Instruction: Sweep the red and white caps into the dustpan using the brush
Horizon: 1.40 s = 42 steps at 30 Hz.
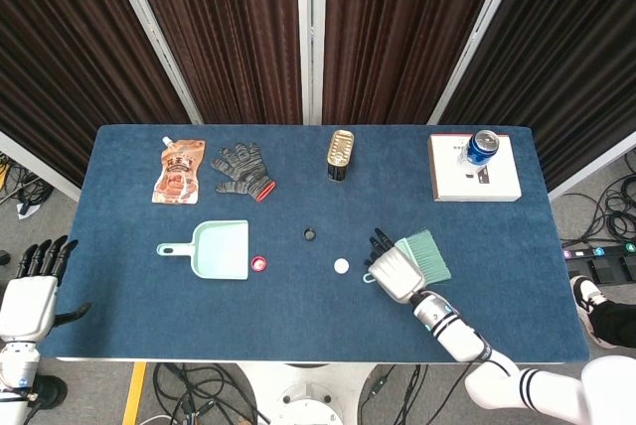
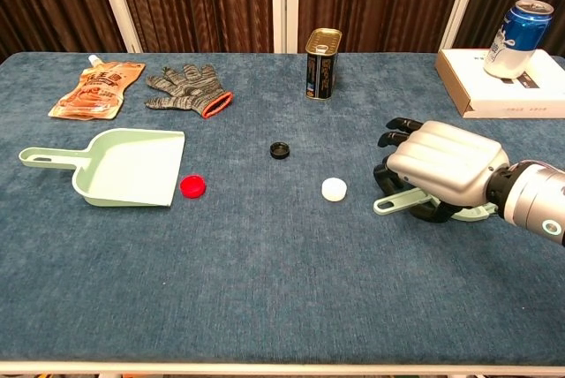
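While caps outside: dustpan (image 2: 124, 166) w/o contents.

matt blue cloth table (image 2: 265, 290), glossy plastic dustpan (image 2: 124, 166), shiny metal tin (image 2: 323, 63).

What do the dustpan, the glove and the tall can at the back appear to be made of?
Dustpan: probably moulded plastic, with a smooth, matte mint-green surface and a one-piece handle. Glove: knitted fabric, going by its grey speckled weave and orange-red cuff edge. Tall can: likely metal, with a shiny gold rim and a printed dark body.
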### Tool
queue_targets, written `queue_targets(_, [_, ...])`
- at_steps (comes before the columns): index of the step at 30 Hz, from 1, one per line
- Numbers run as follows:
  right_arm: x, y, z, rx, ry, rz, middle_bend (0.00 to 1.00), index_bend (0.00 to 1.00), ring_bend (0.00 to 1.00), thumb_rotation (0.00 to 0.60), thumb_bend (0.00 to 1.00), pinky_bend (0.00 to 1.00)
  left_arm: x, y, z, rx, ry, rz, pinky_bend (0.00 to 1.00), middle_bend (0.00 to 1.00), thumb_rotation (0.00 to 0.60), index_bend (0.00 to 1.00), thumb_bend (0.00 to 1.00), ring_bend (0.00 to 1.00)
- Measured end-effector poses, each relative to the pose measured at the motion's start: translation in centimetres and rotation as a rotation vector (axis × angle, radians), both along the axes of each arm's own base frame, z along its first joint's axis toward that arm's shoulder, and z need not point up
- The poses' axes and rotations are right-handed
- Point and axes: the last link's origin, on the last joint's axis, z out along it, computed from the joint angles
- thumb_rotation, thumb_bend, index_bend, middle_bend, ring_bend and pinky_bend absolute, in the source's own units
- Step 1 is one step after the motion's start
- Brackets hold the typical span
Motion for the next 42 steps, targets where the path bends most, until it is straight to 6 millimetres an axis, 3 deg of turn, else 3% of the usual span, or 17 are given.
queue_targets(4, [-0.1,0.0,0.0,-0.001,0.000,-0.005,0.46,0.44,0.14,0.600,0.25,0.02,0.0,0.0,0.0,0.002,-0.002,-0.001,0.01,0.03,0.600,0.08,0.12,0.00])
queue_targets(12, [-0.1,0.0,0.3,-0.021,-0.026,0.007,0.60,0.63,0.28,0.600,0.36,0.06,0.2,0.3,0.1,-0.006,0.000,-0.017,0.01,0.03,0.600,0.08,0.12,0.00])
queue_targets(19, [-0.3,-0.9,2.3,-0.056,-0.069,-0.008,0.64,0.68,0.31,0.600,0.41,0.08,1.1,2.1,0.4,-0.039,-0.016,-0.072,0.01,0.03,0.600,0.08,0.12,0.00])
queue_targets(25, [-0.1,-1.9,5.2,-0.062,-0.215,-0.093,0.64,0.70,0.32,0.600,0.44,0.08,2.4,5.2,0.0,-0.121,-0.047,-0.122,0.04,0.05,0.600,0.11,0.12,0.00])
queue_targets(30, [0.4,-3.4,9.7,-0.060,-0.387,-0.188,0.65,0.70,0.32,0.600,0.45,0.09,3.7,8.6,-1.3,-0.228,-0.084,-0.129,0.14,0.18,0.600,0.21,0.18,0.08])
queue_targets(36, [1.2,-5.1,15.3,-0.075,-0.498,-0.235,0.65,0.70,0.32,0.600,0.45,0.09,6.1,12.9,-3.6,-0.354,-0.084,-0.126,0.18,0.23,0.600,0.26,0.20,0.13])
queue_targets(42, [1.6,-5.9,17.4,-0.074,-0.525,-0.262,0.65,0.71,0.32,0.600,0.45,0.09,7.8,14.7,-5.8,-0.388,-0.028,-0.126,0.22,0.31,0.600,0.32,0.20,0.19])
